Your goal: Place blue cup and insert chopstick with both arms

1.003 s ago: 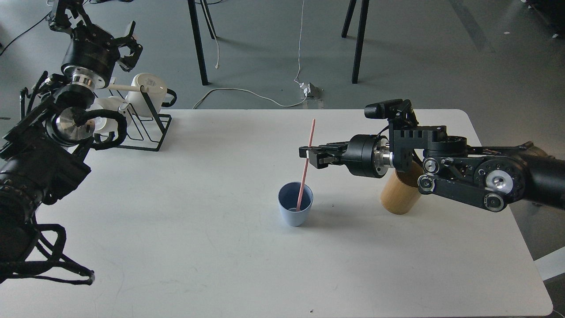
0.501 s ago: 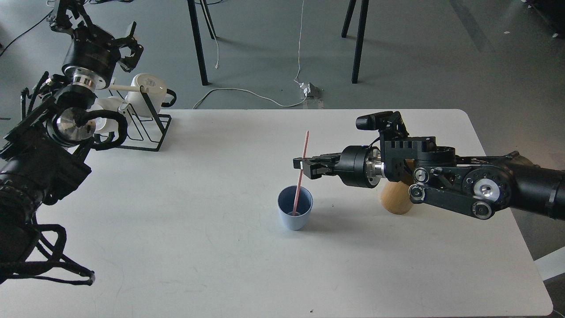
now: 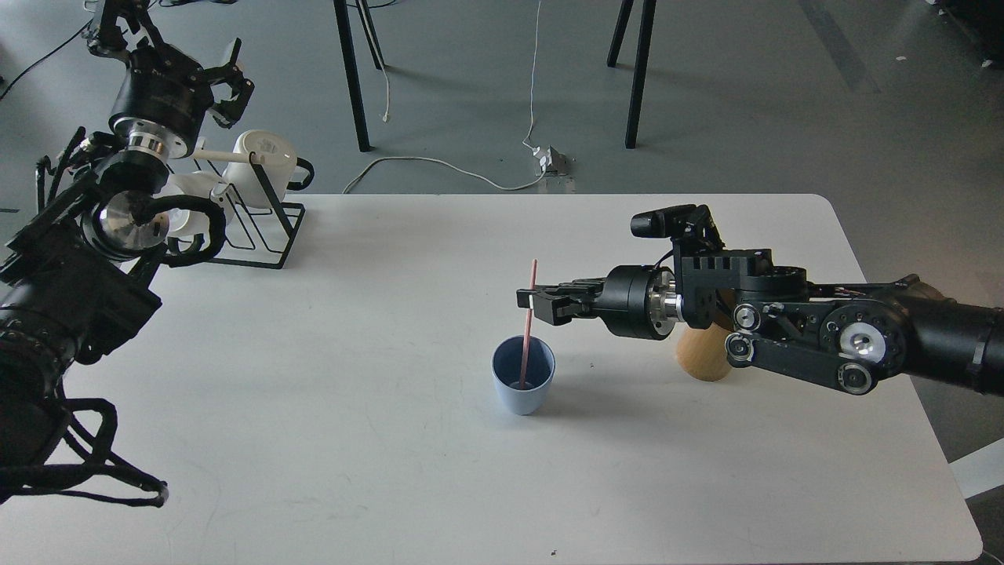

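Chopstick (image 3: 526, 329): our one pale-pink stick stands nearly upright, lower end inside the blue cup (image 3: 523, 384), upper end rising above our right end effector.
Cup: it stands upright on the desk (image 3: 376, 439), a little right of centre and nearer the front edge than the back edge.
Right end effector (image 3: 530, 303): we come in from the right edge, fingers opening around the stick just above the cup's rim, releasing it.
Bamboo holder (image 3: 702, 357): it stands toward the right edge, mostly behind our right arm.
Left end effector (image 3: 223, 82): we hold it raised beyond the back-left corner, fingers spread, gripping nothing.
Rack (image 3: 263, 227): a black wire rack with white mugs (image 3: 263, 157) sits at the back-left corner.
Step, as we judge it: the stick looks about seated, so release is under way.
Risk: if we let go while the stick leans, it may tip against the rim and topple the light cup.
Risk: any sideways pull as we back away could drag the stick and cup along.
Hidden: we cannot tell whether the tip touches the cup's bottom.
Hidden: the holder's upper rim and our left arm's forward parts are cut off or covered.
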Robot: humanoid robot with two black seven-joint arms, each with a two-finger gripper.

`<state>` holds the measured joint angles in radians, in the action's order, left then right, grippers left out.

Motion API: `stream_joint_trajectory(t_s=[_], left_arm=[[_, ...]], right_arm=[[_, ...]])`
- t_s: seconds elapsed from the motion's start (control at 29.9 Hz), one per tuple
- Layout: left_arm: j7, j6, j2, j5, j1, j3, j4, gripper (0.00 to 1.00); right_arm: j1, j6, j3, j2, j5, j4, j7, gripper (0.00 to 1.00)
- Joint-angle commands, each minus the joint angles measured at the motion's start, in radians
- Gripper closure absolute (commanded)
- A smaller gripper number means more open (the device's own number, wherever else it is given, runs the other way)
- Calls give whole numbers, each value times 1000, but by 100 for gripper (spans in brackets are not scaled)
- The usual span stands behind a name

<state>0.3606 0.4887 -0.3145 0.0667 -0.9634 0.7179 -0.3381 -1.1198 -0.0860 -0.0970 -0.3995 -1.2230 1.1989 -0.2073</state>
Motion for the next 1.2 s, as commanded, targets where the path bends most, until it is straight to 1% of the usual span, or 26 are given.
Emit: stream_joint_trajectory(t_s=[0.0,0.07,0.1,0.13,0.17,0.2,0.33,0.5,0.57,0.67,0.87,1.04,1.17], left_arm=[[0,0,0,-1,-1,0,1,1],[0,0,0,-1,-1,0,1,1],[0,0,0,-1,-1,0,1,1],[0,0,0,-1,-1,0,1,1],[0,0,0,-1,-1,0,-1,1],[0,0,0,1,-1,0,1,1],[1,0,0,1,-1,2,1,1],[5,0,3,1,-3,8,1,0],[6,0,5,1,-3,11,-1,1],[8,0,8,1,-3,11,1,1],[8,0,9,2,-3,12,-1,1],[8,0,11,2,-1,14,1,1],[6,0,28,2,-1,14,1,1]], right_arm=[[-2,-1,13,-5,6,2,0,47],[-12,0,34,-13,13,5,-1,41],[-15,0,57,-22,14,5,-1,37],[-18,0,98,-34,16,2,-1,29],[-18,-1,149,-47,17,-1,-1,17],[-15,-3,211,-59,20,-2,0,2],[17,0,410,-79,85,-48,8,1],[41,2,591,-88,210,-119,11,1],[46,-4,644,-85,310,-172,8,1],[64,-6,668,-87,481,-216,3,1],[87,-20,730,-96,891,-297,-1,1],[116,-95,839,-93,1144,-375,0,1],[178,-199,933,-81,1318,-426,0,1]])
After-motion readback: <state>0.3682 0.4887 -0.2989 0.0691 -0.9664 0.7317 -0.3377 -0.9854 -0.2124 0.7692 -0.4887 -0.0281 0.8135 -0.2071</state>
